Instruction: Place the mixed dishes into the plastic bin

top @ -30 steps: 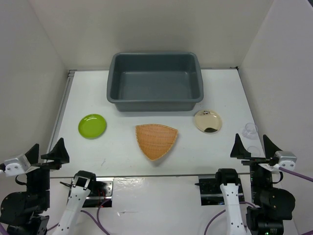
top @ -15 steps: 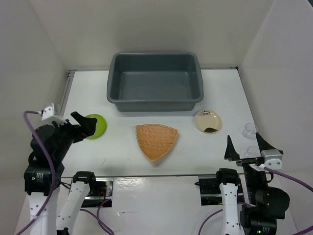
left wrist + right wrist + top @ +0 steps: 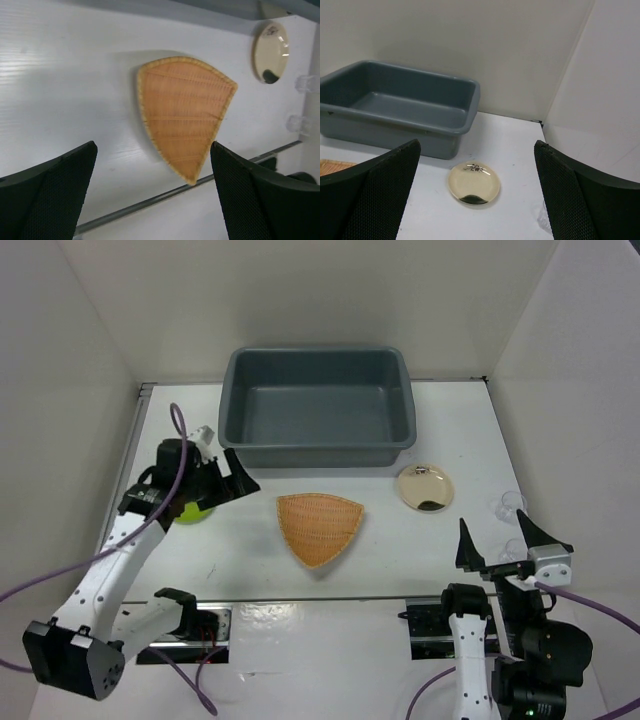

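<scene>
My left hand (image 3: 215,486), wide open and empty, hovers over the lime-green plate (image 3: 188,511), with the basket tray (image 3: 320,527) to its right. My right hand (image 3: 492,540), open and empty, sits near the clear cup (image 3: 510,504).

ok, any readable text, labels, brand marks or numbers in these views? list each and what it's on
No readable text in any view.
Plastic bin: no label or marking visible.
Woven basket tray: plain weave, no tag.
Cream-gold plate: small dark motif near the rim, apparently decoration rather than lettering, too small to make out.
</scene>
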Available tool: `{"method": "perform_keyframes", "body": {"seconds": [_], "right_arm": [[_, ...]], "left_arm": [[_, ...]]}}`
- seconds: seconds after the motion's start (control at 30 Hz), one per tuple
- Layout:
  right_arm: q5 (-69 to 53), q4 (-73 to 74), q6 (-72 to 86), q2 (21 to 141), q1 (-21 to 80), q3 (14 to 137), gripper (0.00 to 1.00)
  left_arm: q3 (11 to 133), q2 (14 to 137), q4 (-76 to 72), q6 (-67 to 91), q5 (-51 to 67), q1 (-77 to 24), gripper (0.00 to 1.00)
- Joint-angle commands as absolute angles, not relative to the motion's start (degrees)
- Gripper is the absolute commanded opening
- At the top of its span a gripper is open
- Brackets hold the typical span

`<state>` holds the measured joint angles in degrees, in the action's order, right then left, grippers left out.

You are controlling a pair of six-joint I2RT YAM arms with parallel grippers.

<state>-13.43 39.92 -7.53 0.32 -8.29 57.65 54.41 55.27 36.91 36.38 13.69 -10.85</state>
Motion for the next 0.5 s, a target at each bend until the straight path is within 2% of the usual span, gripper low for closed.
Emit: {"method": "perform_keyframes", "body": {"seconds": [0.0,0.1,0.2,0.47], "right_arm": [[-17.6,39.1,-9.7,3.8,-8.6,57.5,0.98],[-21.2,39.9,-11.8,9.4,-8.6,57.5,0.98],[-21.2,40.4,-11.8,12.8,-8.6,57.5,0.98],[-20.1,39.9,-11.3,11.3,-8.6,57.5,0.98]], "left_arm": [[48.1,53.6,26.3,45.0,17.2,-16.0,1.00],[41.7,52.3,18.0,48.8,19.6,-18.5,1.00],[38.4,57.9,13.9,51.0,24.8,-21.1,1.00],[30.2,68.5,-3.8,60.2,27.5,-28.7,1.00]]}}
